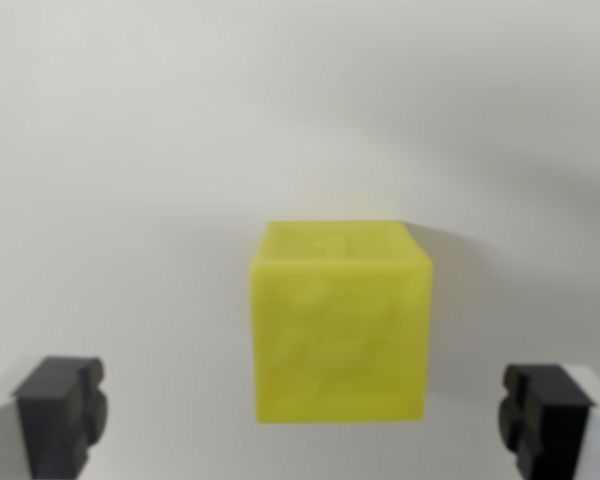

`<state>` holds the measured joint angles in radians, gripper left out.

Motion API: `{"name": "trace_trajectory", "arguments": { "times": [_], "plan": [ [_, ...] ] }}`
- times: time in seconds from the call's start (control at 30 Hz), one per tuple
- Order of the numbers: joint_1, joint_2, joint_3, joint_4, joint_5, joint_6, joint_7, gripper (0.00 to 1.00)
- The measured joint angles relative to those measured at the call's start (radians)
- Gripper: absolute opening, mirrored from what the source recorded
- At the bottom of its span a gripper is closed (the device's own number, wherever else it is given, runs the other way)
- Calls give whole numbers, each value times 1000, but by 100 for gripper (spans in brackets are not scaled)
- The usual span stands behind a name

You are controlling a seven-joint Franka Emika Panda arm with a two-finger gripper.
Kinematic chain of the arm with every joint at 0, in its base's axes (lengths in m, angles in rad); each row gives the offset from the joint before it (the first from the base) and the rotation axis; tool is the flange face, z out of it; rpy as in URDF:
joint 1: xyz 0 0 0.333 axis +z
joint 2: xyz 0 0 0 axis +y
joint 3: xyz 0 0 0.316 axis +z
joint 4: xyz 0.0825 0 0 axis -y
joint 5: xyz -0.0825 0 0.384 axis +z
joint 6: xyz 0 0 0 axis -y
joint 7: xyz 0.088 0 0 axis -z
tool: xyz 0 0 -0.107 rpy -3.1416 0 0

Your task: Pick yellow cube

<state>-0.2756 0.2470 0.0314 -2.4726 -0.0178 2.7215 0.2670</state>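
Pale grey-white tabletop (pixel 130 150) fills the wrist view, evenly lit and slightly blurred; a soft shadow is cast on it toward the wrist view's right of the yellow cube (pixel 338 325); the cube is seen resting on the surface, just right of centre, with its top face and one broad side face visible; faint mottling is noted on the translucent yellow side. The gripper (pixel 305 420) is spread wide and released, nothing being held; one black fingertip (pixel 62 412) is seen at the lower left edge and the other at the lower right; the cube lies between them, nearer the right one, and is touched by neither.
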Motion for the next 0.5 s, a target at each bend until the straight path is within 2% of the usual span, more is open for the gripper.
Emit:
{"name": "trace_trajectory", "arguments": {
  "times": [0.37,0.5],
  "plan": [
    [-40,55,0,-23,-9,76,-61,100],
    [-44,80,0,-22,-13,99,-64,100]
  ]
}}
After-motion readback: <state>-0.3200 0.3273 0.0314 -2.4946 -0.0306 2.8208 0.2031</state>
